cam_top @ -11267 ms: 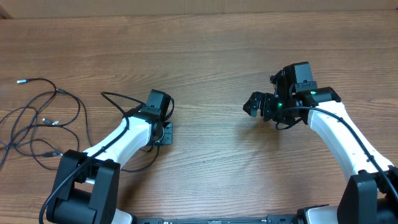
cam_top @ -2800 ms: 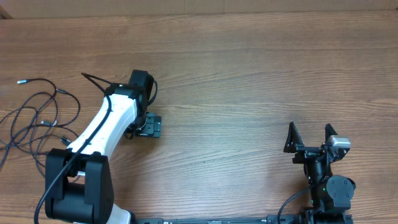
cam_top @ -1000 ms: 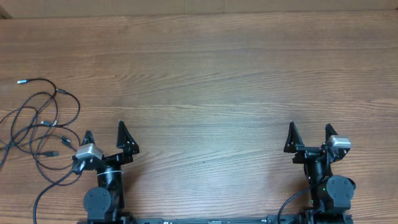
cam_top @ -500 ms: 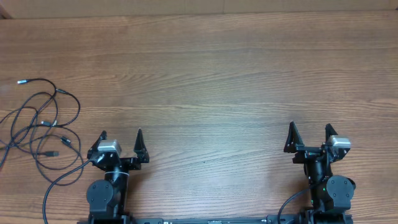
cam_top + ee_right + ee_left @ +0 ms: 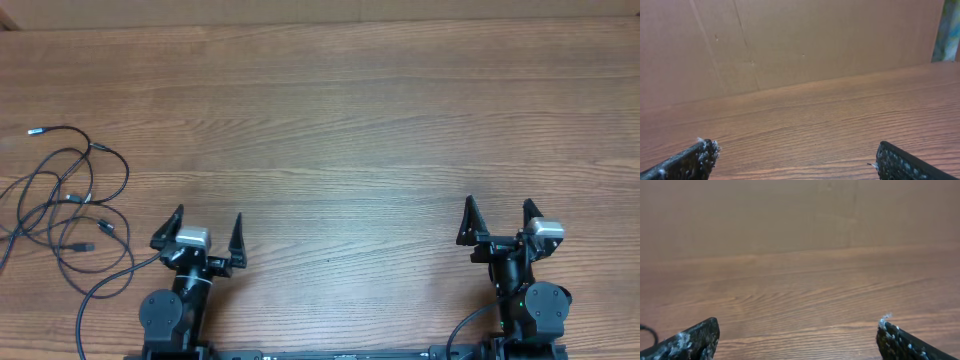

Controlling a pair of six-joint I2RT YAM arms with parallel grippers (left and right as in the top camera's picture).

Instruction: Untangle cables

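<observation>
At the far left of the bench (image 5: 350,120) lie the cables (image 5: 62,200): thin black cords in loose, open loops that cross one another in several places. Small silvery plugs show at a few free ends, and some strands run off the left edge of the overhead view. They rest flat on the wood with nothing holding them. The spread looks slack rather than knotted tight, though I cannot tell at each crossing which cord lies on top.

To their right, at the near edge, the left end effector (image 5: 208,214) sits folded over its base with its jaws spread wide and nothing between them. A thicker black wire (image 5: 105,285) of the arm's own curves out to its left, near the cords; whether it touches them I cannot tell. The left wrist view shows both fingertips (image 5: 695,339) at the bottom corners, with bare wood and a cardboard wall (image 5: 790,215) beyond.

The middle of the bench is plain wood.

At the near right, the right end effector (image 5: 497,204) sits the same way, wide open, empty and well apart from the cords.

Both arms look parked in a rest pose, clear of the work. From this pose any pull on a strand would likely fall to the left arm, as the nearer one.
</observation>
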